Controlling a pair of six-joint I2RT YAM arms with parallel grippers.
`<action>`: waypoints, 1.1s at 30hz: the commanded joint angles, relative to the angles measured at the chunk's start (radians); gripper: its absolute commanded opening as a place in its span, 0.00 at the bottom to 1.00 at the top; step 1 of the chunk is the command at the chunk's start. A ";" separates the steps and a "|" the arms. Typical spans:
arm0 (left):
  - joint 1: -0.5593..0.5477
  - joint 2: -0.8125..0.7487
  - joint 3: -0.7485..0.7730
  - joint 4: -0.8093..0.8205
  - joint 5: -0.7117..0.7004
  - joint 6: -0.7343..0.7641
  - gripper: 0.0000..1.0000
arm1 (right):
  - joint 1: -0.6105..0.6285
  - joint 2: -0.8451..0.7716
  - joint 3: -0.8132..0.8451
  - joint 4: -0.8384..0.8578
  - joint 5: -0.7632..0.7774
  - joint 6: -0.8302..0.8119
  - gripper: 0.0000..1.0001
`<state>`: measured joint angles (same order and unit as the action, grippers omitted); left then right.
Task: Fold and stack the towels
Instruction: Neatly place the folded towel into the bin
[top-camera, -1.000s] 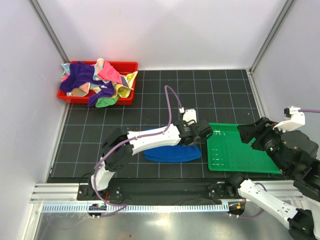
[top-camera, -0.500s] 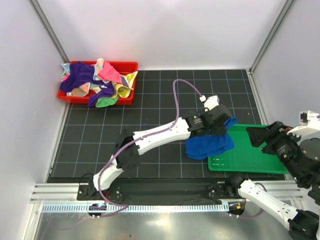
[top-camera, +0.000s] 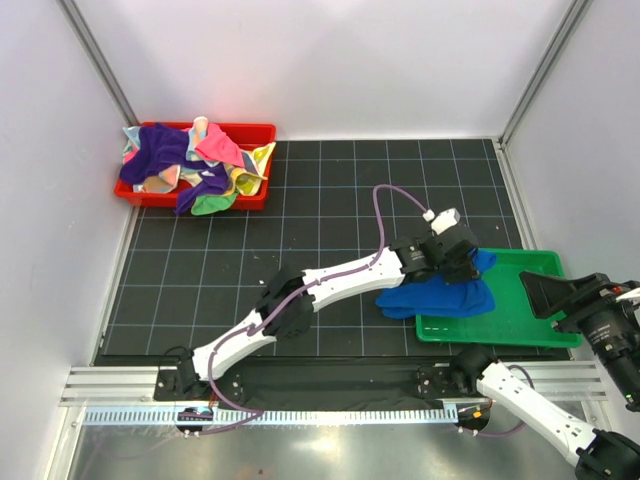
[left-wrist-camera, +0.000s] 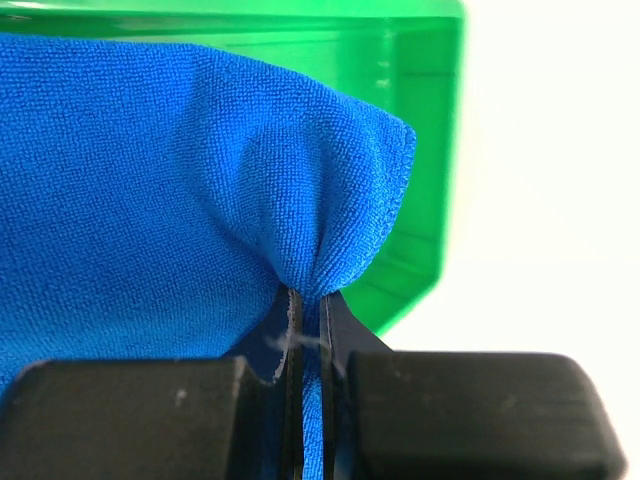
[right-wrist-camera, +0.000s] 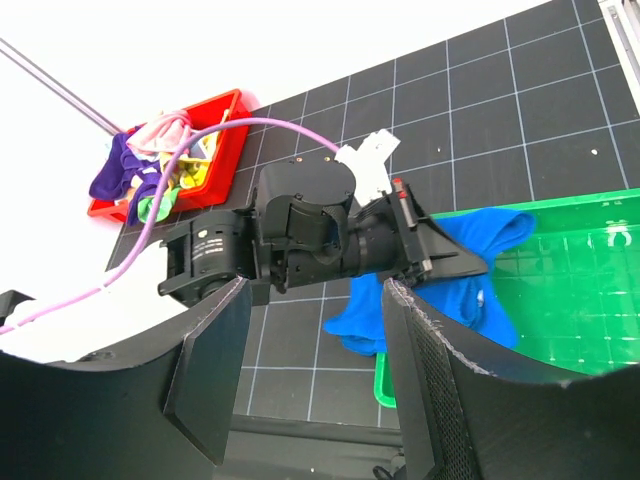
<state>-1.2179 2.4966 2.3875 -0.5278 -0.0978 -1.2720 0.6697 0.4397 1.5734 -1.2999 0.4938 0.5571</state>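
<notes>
So that it can be moved right onto the tray, the left gripper (left-wrist-camera: 310, 300) is clamped on the blue towel (top-camera: 440, 298), which lies half over the green tray's (top-camera: 530, 322) left rim, at the near right. The right gripper (right-wrist-camera: 315, 300) has its jaws apart and is empty.

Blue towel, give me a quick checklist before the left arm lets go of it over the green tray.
1. Left pincer shut on the blue towel: ok.
2. Towel wholly above the green tray: not ok, its left part hangs past the tray's left rim.
3. Towel folded flat: not ok, bunched at the grip.
4. Right pincer open, clear of the towel: ok.
</notes>
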 joint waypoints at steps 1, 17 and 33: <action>-0.020 0.015 0.082 0.158 0.052 -0.067 0.00 | -0.004 -0.013 0.000 0.005 0.000 -0.028 0.62; -0.038 0.160 0.125 0.400 0.041 -0.202 0.00 | -0.004 -0.045 -0.006 0.005 0.014 -0.054 0.62; -0.045 0.252 0.180 0.512 0.056 -0.221 0.00 | -0.002 -0.067 -0.044 0.005 0.045 -0.066 0.63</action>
<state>-1.2469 2.7407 2.5046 -0.1333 -0.0612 -1.4849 0.6697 0.3813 1.5364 -1.3148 0.5144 0.5198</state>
